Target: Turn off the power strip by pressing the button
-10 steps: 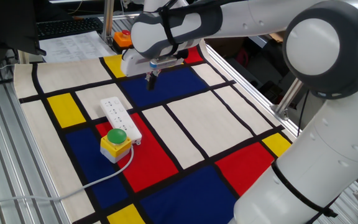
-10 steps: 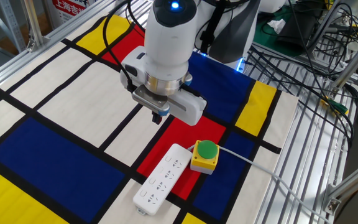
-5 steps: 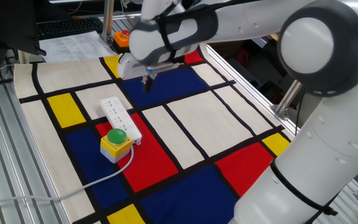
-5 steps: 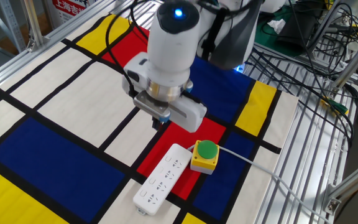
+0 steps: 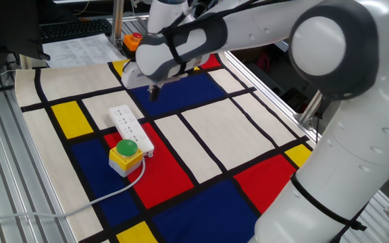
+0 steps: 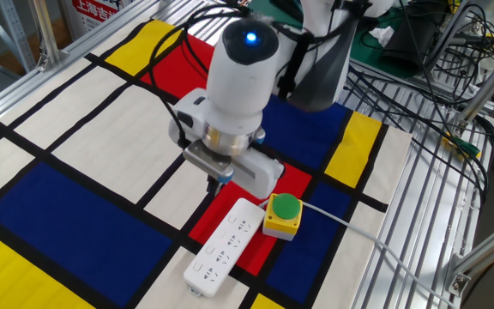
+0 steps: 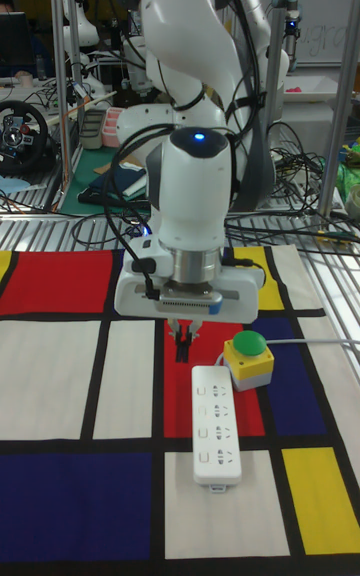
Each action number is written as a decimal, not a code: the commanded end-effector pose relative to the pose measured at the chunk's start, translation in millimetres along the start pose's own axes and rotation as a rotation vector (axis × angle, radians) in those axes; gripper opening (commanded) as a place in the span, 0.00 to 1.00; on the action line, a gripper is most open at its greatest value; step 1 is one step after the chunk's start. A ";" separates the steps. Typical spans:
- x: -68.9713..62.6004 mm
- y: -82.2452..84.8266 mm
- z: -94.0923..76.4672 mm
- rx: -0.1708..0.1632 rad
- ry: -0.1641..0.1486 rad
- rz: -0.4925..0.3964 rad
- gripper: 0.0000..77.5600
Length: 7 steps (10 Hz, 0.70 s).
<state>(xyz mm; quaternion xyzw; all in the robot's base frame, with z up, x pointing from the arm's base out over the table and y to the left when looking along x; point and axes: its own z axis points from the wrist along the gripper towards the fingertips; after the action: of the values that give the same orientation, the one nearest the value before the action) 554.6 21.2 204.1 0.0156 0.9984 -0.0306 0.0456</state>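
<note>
The white power strip (image 5: 130, 127) lies flat on the checked cloth, its cable end beside a yellow box with a green dome (image 5: 125, 154). From the other side the power strip (image 6: 225, 247) runs toward the camera, and the tall view shows the power strip (image 7: 219, 423) lengthwise. Its button is too small to make out in any view. My gripper (image 7: 184, 345) points straight down, hovering just beyond the strip's end near the green dome, fingertips together with nothing held. The same gripper (image 5: 154, 93) (image 6: 219, 181) stands clear above the cloth.
An orange box with a red button (image 5: 133, 42) sits at the far edge of the cloth. A white cable (image 5: 80, 204) trails off toward the near left. Metal frame rails (image 6: 418, 215) and loose cables border the table.
The gripper has moved steadily toward the power strip and a little lower. The strip and the green dome box have not moved.
</note>
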 end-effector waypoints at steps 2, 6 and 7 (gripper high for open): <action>-12.6 1.5 6.8 -0.001 -0.007 0.010 0.00; -13.2 7.9 28.0 -0.006 -0.010 0.015 0.00; -12.1 9.4 33.4 -0.007 -0.012 0.016 0.00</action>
<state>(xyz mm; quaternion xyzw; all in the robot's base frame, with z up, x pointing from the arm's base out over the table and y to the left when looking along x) 569.3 25.4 179.6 0.0221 0.9982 -0.0283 0.0490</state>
